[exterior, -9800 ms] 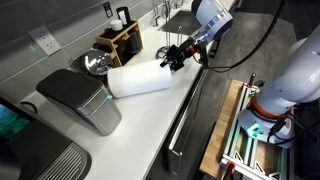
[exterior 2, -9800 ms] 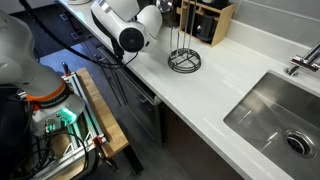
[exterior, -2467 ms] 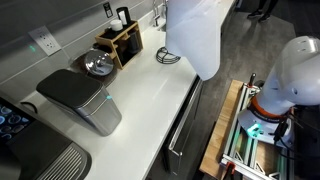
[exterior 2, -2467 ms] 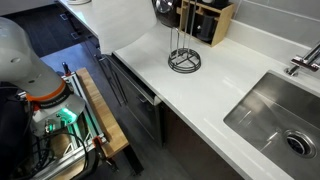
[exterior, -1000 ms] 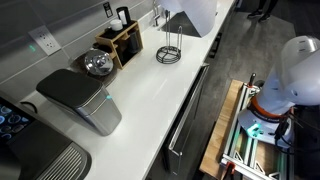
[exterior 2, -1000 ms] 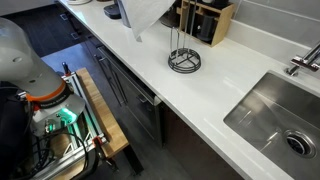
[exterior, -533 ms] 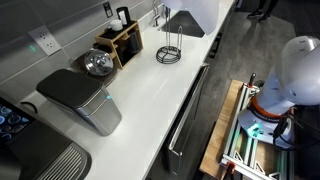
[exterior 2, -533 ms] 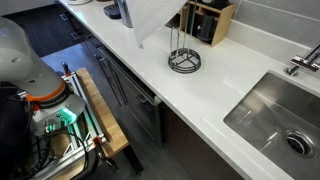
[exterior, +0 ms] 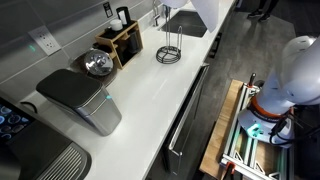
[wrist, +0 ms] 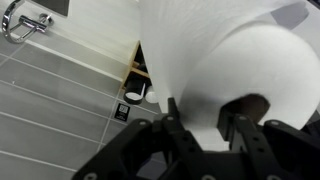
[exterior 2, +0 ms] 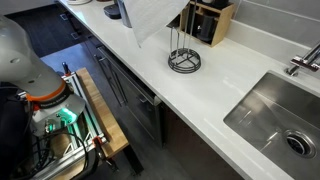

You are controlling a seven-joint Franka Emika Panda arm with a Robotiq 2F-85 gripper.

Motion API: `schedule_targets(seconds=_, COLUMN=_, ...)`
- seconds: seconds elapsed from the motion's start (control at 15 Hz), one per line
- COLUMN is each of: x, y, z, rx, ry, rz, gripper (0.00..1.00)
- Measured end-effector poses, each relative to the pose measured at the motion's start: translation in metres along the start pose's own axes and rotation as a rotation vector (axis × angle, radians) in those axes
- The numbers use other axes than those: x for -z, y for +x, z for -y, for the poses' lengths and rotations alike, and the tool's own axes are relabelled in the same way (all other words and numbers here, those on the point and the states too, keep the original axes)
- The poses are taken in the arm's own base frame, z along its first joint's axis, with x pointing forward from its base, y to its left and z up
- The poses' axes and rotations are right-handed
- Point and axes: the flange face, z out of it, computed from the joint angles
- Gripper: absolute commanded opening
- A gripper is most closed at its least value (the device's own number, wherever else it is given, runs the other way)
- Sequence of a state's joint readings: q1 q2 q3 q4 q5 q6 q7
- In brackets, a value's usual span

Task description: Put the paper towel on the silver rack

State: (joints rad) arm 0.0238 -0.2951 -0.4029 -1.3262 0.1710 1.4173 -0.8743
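You hold the paper towel (exterior 2: 150,20) up off the counter (exterior 2: 240,85), tilted. In the wrist view your gripper (wrist: 207,125) is clamped on the roll's end wall, with one of the fingers (wrist: 172,128) outside and the other at the dark core. So the pick-up is done. The silver rack (exterior 2: 183,58) stands empty on the counter, below the gripper and a little to the right of the roll. Past the rack sits the wooden organizer (exterior 2: 210,20). My judgement of what is left: bring the core over the post, lower the roll on, and release.

Paper towel (exterior 2: 150,20) — upper part cut off by frame edge.
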Motion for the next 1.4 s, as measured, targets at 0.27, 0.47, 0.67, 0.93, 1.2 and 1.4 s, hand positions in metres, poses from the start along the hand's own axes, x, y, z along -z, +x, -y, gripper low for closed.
schedule_targets(seconds=0.27, x=-0.001, y=0.012, z=-0.018, rx=0.001, ry=-0.019, rz=-0.003, gripper=0.15)
schedule_targets(seconds=0.47, x=-0.006, y=0.017, z=-0.032, rx=-0.006, ry=-0.029, rz=0.009, gripper=0.15)
schedule_targets(seconds=0.67, x=-0.013, y=0.021, z=-0.042, rx=-0.007, ry=-0.012, rz=0.033, gripper=0.15)
schedule_targets(seconds=0.93, x=-0.019, y=0.024, z=-0.047, rx=-0.002, ry=0.021, rz=0.054, gripper=0.15)
schedule_targets(seconds=1.2, x=-0.025, y=0.030, z=-0.050, rx=0.014, ry=0.027, rz=0.071, gripper=0.15)
schedule_targets(seconds=1.4, x=-0.033, y=0.033, z=-0.053, rx=0.023, ry=0.040, rz=0.088, gripper=0.15)
